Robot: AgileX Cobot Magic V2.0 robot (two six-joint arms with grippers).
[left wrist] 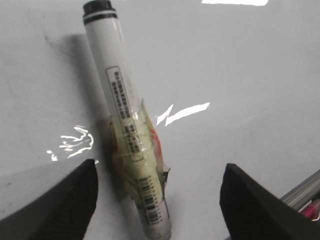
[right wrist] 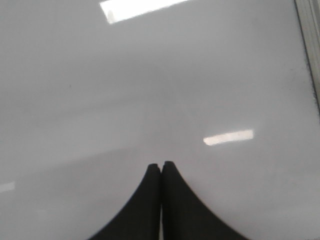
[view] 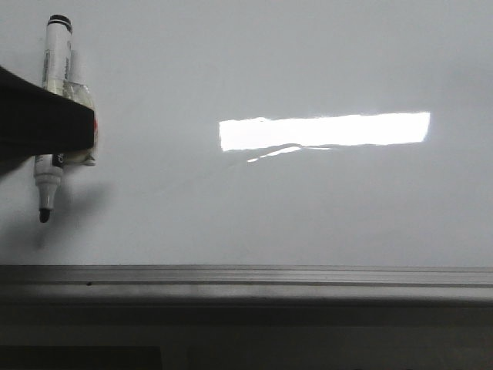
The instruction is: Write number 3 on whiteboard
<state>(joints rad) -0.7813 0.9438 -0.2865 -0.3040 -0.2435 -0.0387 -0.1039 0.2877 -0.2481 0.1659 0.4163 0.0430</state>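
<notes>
The whiteboard fills the front view, glossy white-grey, with a bright light reflection. No number 3 shows on it in any view. A white marker pen, wrapped in clear tape, lies on the board at the far left, its dark tip uncapped and pointing toward the near rail. In the left wrist view my left gripper is open wide, its jaws standing on either side of the marker without touching it. One black finger crosses the pen. My right gripper is shut and empty over bare board.
A grey metal edge rail runs along the board's near side, with a dark space below it. The rail also shows in the right wrist view and the left wrist view, where something pink lies beyond it.
</notes>
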